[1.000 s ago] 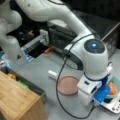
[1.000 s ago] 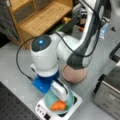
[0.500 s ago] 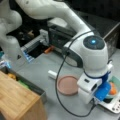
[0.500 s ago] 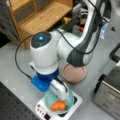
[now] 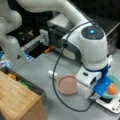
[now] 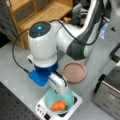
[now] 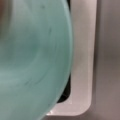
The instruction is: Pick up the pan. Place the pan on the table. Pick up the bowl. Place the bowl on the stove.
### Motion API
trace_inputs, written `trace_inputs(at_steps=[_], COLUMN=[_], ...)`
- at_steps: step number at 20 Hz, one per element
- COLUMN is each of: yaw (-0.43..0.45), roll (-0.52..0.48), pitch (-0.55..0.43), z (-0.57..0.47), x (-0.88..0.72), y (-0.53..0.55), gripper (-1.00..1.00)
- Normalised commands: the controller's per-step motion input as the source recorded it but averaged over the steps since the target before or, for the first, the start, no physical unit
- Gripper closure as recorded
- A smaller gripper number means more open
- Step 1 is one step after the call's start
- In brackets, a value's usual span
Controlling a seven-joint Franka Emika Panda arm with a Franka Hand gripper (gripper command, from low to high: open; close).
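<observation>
The pan [image 5: 67, 85] lay flat on the grey table [image 5: 47, 67], just left of the stove [image 5: 110, 105] in a front view and apart from it. The teal bowl [image 6: 59, 101] sat on the stove's black top, an orange thing [image 6: 58, 106] inside it. The gripper [image 6: 60, 88] hung right over the bowl's far rim; its jaws were spread, not pinching the rim. The wrist view was filled by the bowl [image 7: 32, 57] above the stove's white corner [image 7: 81, 75].
</observation>
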Motion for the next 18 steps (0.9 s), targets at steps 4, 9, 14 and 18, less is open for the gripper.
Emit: trace_inputs(at_steps=[4,9,14,18], yaw=[0.157,0.139,0.131,0.142], roll=[-0.153,-0.151,-0.149,-0.134], pitch=[-0.055,-0.064,-0.122,-0.159], z=[0.14,0.07,-0.10,-0.17], x=[-0.35,-0.54,-0.62,-0.54], y=[-0.06,-0.03,-0.04,-0.08], gripper=[-1.00,-1.00,-1.00,-1.00])
